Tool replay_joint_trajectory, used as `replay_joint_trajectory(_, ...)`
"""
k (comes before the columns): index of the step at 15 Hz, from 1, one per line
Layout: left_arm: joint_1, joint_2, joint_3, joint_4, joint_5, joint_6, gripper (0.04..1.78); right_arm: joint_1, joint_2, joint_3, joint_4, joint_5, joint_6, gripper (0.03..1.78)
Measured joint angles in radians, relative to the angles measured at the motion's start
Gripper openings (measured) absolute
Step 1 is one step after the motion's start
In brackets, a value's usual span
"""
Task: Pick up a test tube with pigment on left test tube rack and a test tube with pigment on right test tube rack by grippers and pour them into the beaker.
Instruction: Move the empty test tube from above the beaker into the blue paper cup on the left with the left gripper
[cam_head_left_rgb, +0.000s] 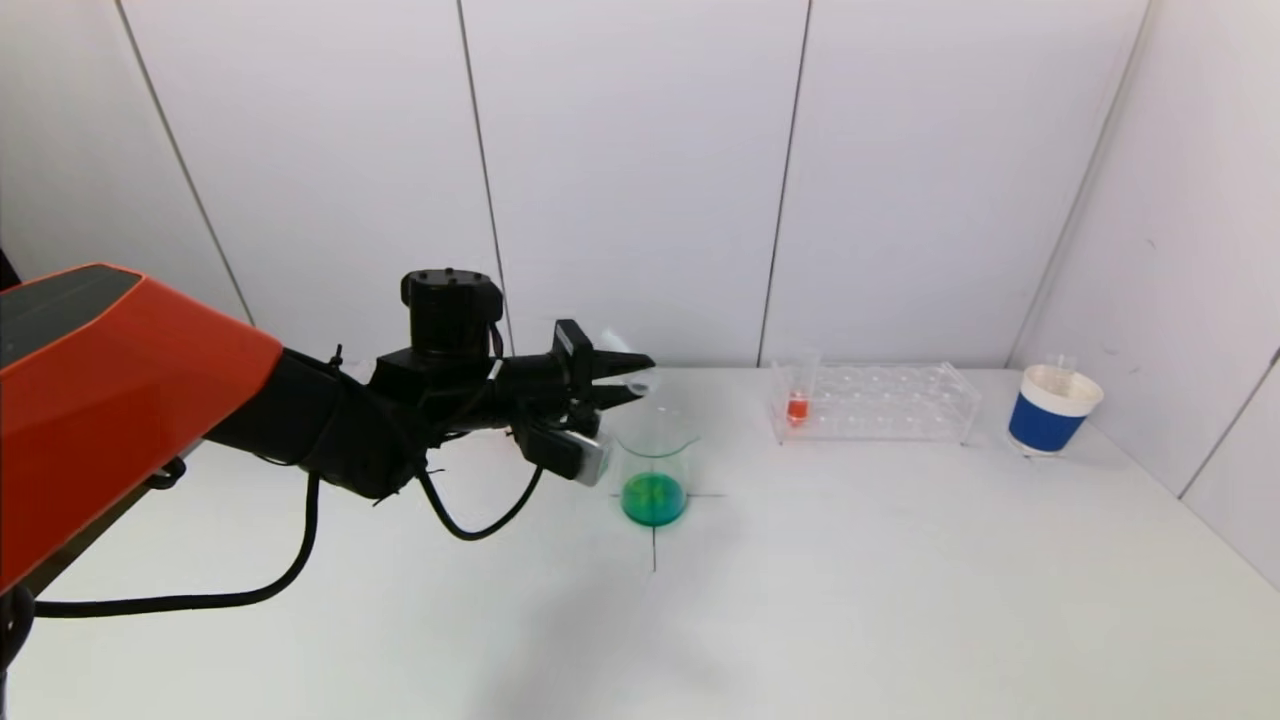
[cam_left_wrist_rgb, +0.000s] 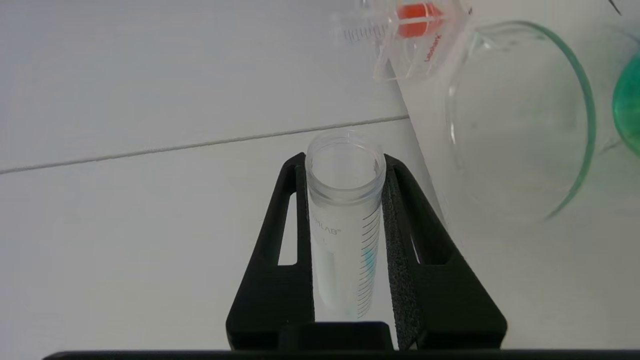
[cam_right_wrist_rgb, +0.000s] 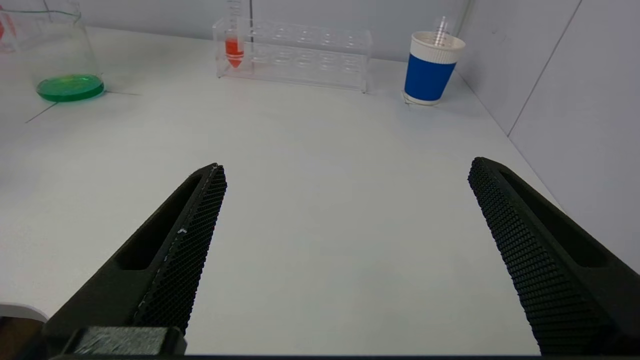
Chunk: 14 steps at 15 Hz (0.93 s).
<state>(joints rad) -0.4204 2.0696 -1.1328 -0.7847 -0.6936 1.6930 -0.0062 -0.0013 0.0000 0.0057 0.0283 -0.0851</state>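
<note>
My left gripper is shut on a clear test tube, which is tipped steeply with its mouth down just above the rim of the glass beaker. The beaker holds green liquid. In the left wrist view the tube sits between the fingers, almost empty with blue-green traces, and the beaker is beside it. A tube with red pigment stands in the right clear rack. My right gripper is open and empty over bare table, out of the head view. The left rack is hidden.
A blue and white paper cup with a clear tube in it stands at the back right, near the side wall. The back wall runs just behind the rack. Black cross lines mark the table under the beaker.
</note>
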Motion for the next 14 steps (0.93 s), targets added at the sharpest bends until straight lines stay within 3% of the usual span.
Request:
replay_joint_trajectory(4,-0.008,-0.023,0.004,-0.118,0.007,-0.206,0.44,0.000,0.000,0.000,0.000,0.000,0.000,1.76)
replay_joint_trajectory(14,-0.013,-0.133,-0.096,-0.051,0.253,-0.670,0.44,0.000,0.000,0.000,0.000,0.000,0.000,1.76)
